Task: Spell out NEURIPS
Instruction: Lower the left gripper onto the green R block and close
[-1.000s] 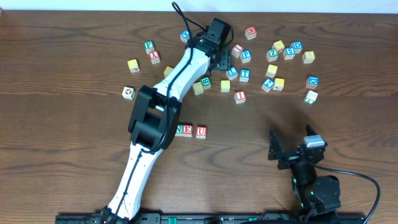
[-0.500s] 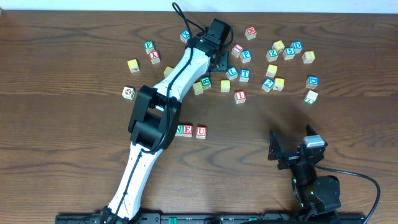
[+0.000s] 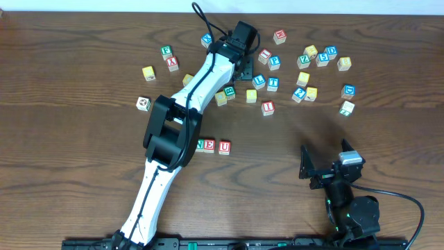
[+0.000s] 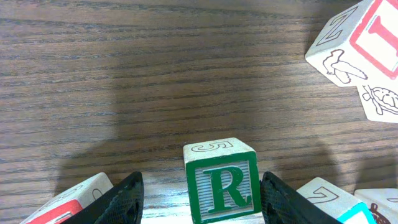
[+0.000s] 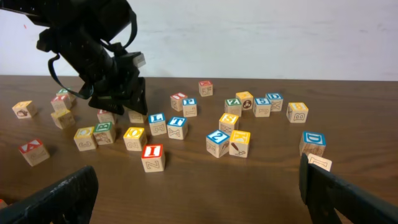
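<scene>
From overhead we see the left hand (image 3: 244, 68) at the far middle of the tabletop (image 3: 69, 173), lowered among the loose cubes. The R cube is hidden beneath it in this view. The N cube (image 3: 200, 144), E cube (image 3: 210, 146) and U cube (image 3: 224, 146) sit side by side in a row, well apart from the left hand and nearer the robot's base (the N is partly under the arm). The red I cube (image 3: 268, 107) lies near the left hand, to its right and toward the base. The right hand (image 3: 327, 161) is well apart from the left hand, farther right and close to the base. Its jaws are spread wide with nothing between them.

In the left wrist view the R cube (image 4: 222, 186), green-lettered and upright, stands on the tabletop between the left hand's fingers (image 4: 121, 202). The jaws are apart, not clamped. We see a clear gap on one side of the cube and barely any on the other. A Z-faced cube (image 4: 336, 43) lies beyond the left hand, off to one side.

In the right wrist view the right hand's own fingers (image 5: 59, 199) fill both lower corners, wide apart over bare wood. The left hand is a dark shape down among the cubes, with the I cube just in front of it.
</scene>
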Motion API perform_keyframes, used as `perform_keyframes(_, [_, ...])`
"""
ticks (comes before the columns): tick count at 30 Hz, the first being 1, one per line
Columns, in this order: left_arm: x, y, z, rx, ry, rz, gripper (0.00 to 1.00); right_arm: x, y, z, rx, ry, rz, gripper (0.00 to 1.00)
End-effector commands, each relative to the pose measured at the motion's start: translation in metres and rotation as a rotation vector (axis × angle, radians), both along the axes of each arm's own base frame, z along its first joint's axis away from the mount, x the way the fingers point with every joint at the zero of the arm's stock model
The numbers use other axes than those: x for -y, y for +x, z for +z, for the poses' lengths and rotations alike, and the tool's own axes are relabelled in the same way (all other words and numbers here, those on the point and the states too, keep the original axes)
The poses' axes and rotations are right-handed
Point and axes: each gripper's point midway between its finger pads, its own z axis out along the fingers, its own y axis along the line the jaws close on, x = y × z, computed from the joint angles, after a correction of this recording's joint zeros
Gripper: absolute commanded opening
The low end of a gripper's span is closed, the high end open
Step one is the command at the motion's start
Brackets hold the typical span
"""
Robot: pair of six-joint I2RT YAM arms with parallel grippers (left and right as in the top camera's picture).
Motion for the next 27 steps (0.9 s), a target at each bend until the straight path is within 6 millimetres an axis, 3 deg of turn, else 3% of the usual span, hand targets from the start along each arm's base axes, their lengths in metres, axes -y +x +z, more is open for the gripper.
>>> perform_keyframes(1, [0.0019, 0.0089, 0.0278, 0.058, -0.011, 0.001, 0.58, 0.0016, 0.0002, -0.0011, -0.002, -0.007, -0.006, 0.99])
perform_keyframes(3, [0.002, 0.0091, 0.0277, 0.059, -0.012, 0.001, 0.58, 0.0016, 0.0002, -0.0011, -0.002, -0.006, -0.006, 0.99])
perform_keyframes(8, [0.0021, 0.0094, 0.0271, 0.059, -0.012, 0.001, 0.41, 0.0016, 0.0002, -0.0011, -0.002, -0.007, -0.006, 0.99])
perform_keyframes(27, [0.0021, 0.0096, 0.0245, 0.064, 0.0, -0.023, 0.44, 0.0016, 0.0002, -0.0011, -0.002, -0.006, -0.006, 0.99])
